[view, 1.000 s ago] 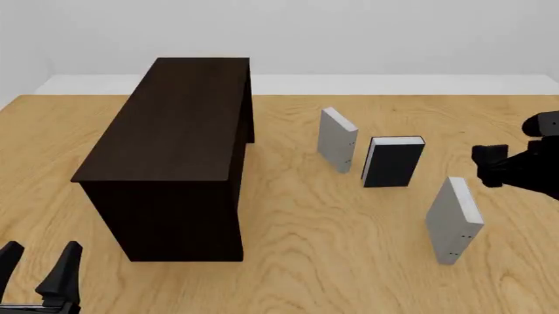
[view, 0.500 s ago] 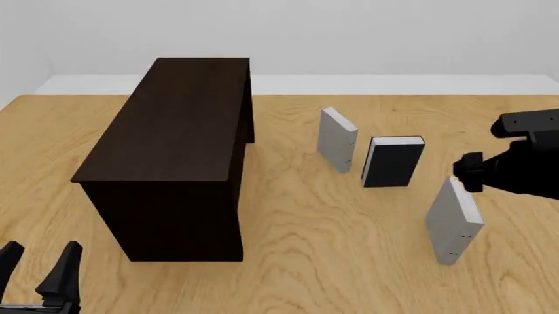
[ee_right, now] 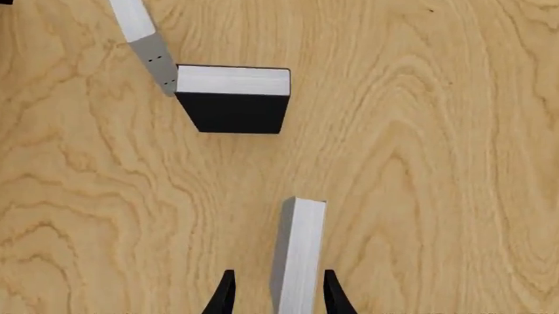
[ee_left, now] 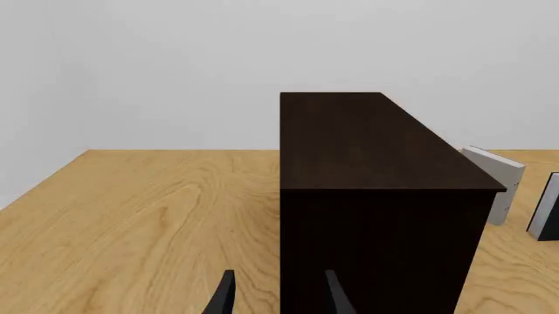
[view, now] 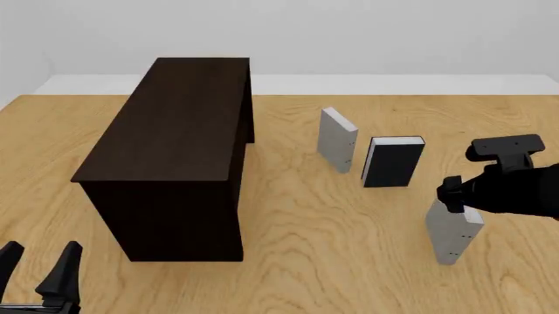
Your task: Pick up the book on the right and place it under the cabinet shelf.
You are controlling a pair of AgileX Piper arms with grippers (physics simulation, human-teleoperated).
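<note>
Poised directly above the book (view: 453, 230), standing upright at the right of the desk (view: 306, 222), well apart from the cabinet shelf (view: 175, 157): the right hand (ee_right: 275, 294), fingers spread to either side of the white page edges and not yet pinching. Idle at the near left corner, spread and holding nothing: the left hand (view: 39, 271). Beyond the book, the black book (view: 393, 161) and the second grey book (view: 336, 140) (neither one wanted). Apparently the approach stage of the pick-up, with no grip made. Next, by the look of it: lower a little, squeeze the covers squarely, lift clear without toppling the book, then carry leftward toward the cabinet's recess.
</note>
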